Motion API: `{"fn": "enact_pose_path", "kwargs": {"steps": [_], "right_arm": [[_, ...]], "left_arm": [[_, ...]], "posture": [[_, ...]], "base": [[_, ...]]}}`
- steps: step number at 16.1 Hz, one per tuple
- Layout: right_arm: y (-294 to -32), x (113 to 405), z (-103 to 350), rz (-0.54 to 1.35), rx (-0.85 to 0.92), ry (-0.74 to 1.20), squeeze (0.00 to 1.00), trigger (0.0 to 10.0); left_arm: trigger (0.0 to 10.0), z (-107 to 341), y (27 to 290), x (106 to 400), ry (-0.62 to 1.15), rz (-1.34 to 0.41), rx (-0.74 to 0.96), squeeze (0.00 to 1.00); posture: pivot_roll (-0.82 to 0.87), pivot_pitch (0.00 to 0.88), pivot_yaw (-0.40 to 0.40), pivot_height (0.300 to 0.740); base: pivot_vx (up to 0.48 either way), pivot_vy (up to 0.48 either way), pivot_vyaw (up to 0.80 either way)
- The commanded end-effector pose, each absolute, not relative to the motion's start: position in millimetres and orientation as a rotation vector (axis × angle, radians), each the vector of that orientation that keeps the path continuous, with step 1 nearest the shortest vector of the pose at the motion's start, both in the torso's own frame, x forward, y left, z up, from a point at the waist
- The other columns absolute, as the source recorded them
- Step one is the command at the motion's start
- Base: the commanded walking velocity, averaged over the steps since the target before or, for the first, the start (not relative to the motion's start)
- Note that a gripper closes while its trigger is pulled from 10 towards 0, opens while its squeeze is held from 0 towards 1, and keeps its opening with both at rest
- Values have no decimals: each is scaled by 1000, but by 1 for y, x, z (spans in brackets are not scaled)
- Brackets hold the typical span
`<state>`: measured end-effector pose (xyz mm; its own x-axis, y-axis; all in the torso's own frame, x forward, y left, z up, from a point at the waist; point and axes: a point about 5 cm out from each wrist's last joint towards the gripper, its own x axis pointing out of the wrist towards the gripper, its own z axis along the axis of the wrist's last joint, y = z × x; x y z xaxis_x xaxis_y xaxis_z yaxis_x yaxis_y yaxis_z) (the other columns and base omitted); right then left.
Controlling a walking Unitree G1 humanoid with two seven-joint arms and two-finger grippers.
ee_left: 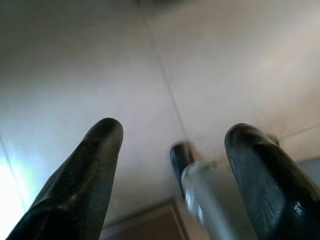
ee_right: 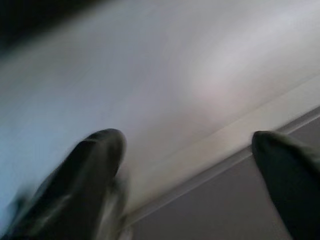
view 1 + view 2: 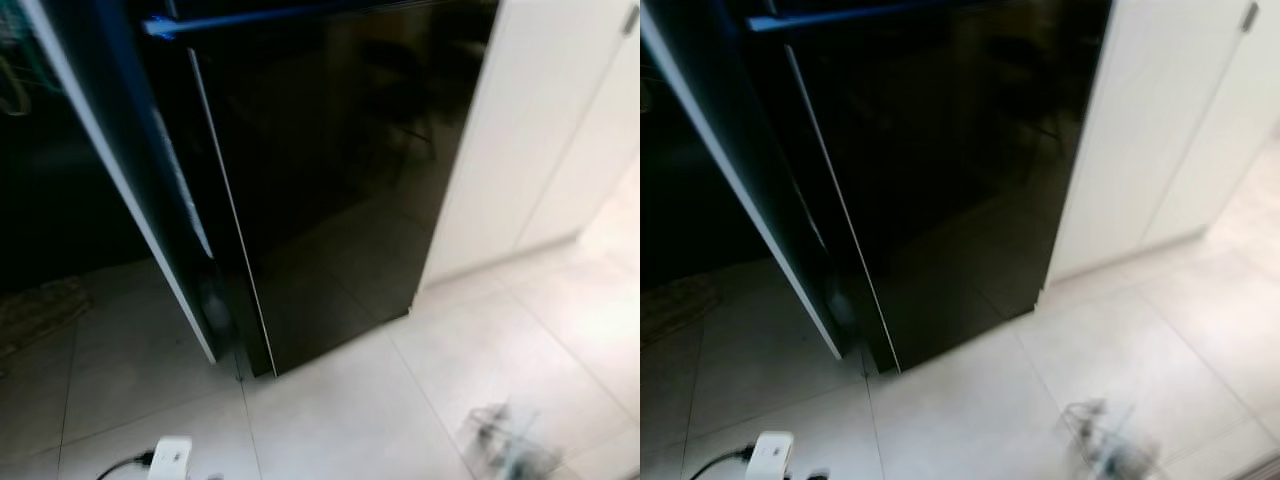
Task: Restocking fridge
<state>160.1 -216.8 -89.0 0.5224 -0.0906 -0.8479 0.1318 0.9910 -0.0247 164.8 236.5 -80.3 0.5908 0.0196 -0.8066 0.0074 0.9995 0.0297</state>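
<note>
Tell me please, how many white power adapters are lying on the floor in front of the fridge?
0. The white piece near the picture's lower edge, left of centre, is part of the robot's left gripper. Adapters may be out of frame.

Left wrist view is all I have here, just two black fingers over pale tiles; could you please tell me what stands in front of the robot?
Observer: A glossy black fridge stands ahead, its door swung open on the robot's left.
Operator: Thank you. What is beside it?
Observer: A white cabinet on the robot's right.
Operator: Anything on the floor?
Observer: Not the small white piece with a dark cable; that is part of the robot's left gripper.
Operator: And the right gripper?
Observer: The right gripper is open and holds nothing.
</note>
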Motion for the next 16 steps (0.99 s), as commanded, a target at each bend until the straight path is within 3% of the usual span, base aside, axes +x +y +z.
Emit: {"fn": "enact_pose_path", "kwargs": {"steps": [1, 5, 16], "right_arm": [[-200, 133, -103, -59, 65, 1115, 0, 10000], [-196, 136, -102, -28, 62, 1099, 0, 10000], [-193, 151, -96, -53, 133, 1027, 0, 10000]], "left_arm": [[10000, -84, 239, 156, 989, 22, 25, 0], [10000, -84, 241, 156, 978, 40, 22, 0], [10000, -82, 241, 157, 953, 37, 23, 0]], "posture": [[-177, 0, 29, 740], [-166, 0, 30, 740], [-164, 0, 33, 740]], "base": [[0, 0, 0], [193, 0, 598], [265, 0, 0]]}}
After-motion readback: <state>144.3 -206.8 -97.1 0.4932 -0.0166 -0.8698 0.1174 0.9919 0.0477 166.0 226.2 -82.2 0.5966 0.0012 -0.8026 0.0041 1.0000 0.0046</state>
